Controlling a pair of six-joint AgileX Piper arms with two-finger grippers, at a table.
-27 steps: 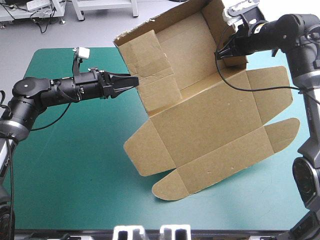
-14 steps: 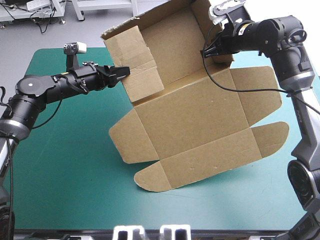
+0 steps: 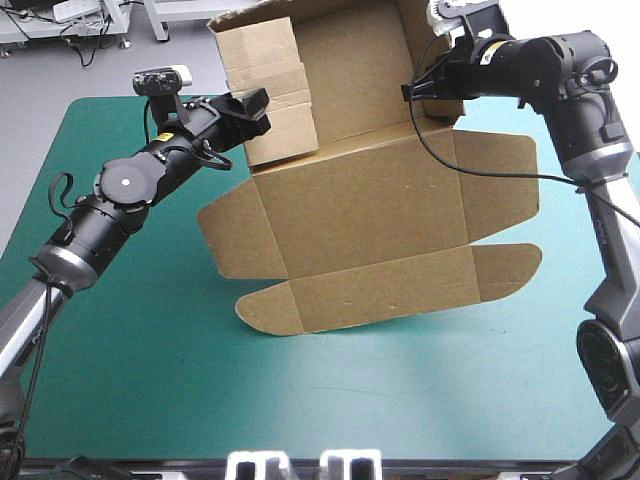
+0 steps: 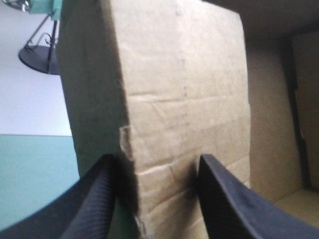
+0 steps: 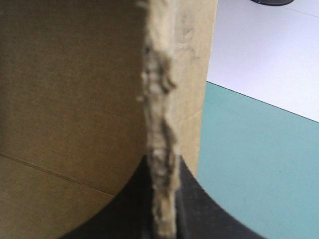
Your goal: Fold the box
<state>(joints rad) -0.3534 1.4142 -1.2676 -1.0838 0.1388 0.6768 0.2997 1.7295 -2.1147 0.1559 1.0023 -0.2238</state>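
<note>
Box (image 3: 365,215): near table's (image 3: 140,380) far edge, rear raised, front flaps flat.
Left gripper (image 3: 256,104): apart, straddling left wall.
Right gripper (image 3: 415,92): clamped on right wall's edge.
Change: turned squarer to table than earlier, left wall steeper.
Meaning: walls rising, tucking not yet done.
</note>
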